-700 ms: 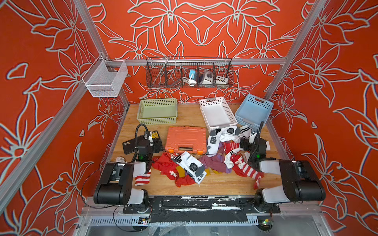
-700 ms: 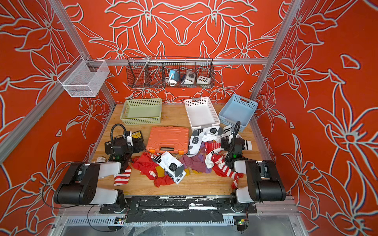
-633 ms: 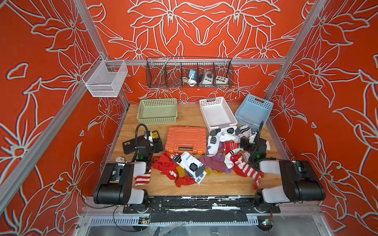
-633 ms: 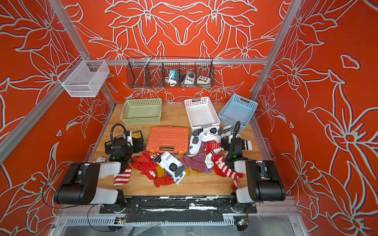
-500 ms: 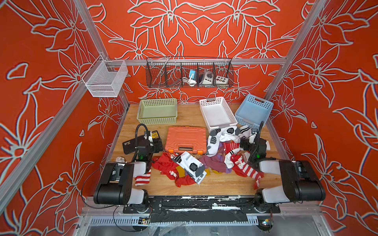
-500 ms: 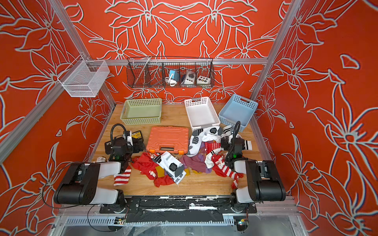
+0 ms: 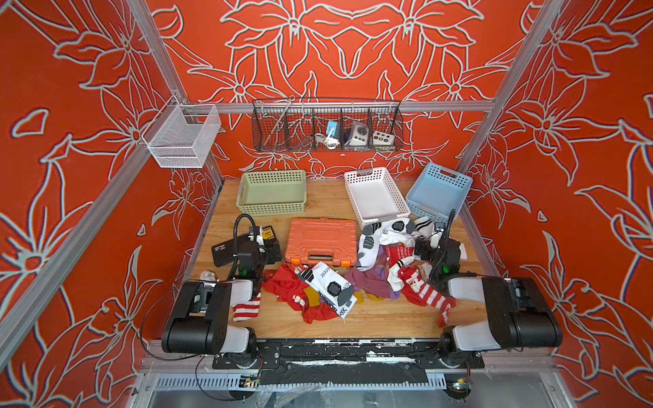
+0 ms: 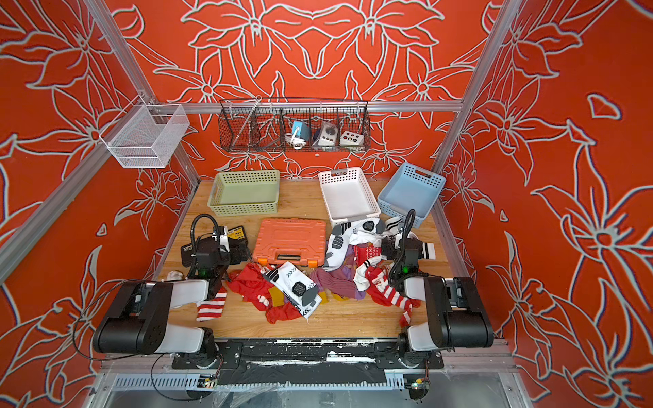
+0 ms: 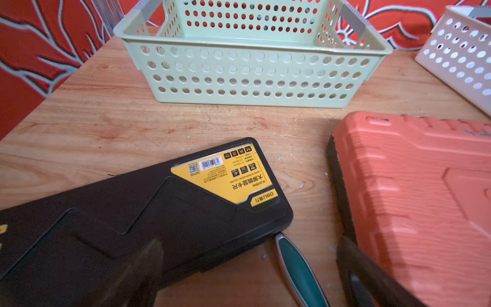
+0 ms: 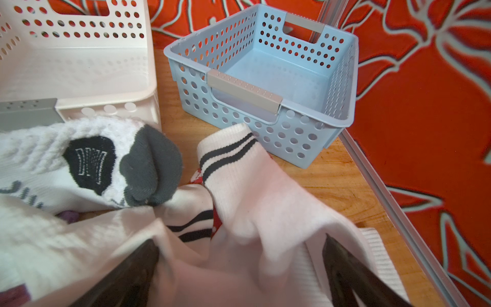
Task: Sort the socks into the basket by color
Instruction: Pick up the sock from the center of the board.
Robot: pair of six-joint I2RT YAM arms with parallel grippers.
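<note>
Right wrist: socks [image 10: 265, 191] at basket [image 10: 297, 130] edge

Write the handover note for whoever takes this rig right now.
Left gripper: open, empty, by the black case.
Right gripper: open, jaws either side of a white striped sock, not closed on it.
Socks: mixed pile on the table in front of the baskets; one red-striped sock lies apart from it.
Done: nothing. The green basket, white basket and blue basket are empty.
Left: sort every sock by color.
</note>
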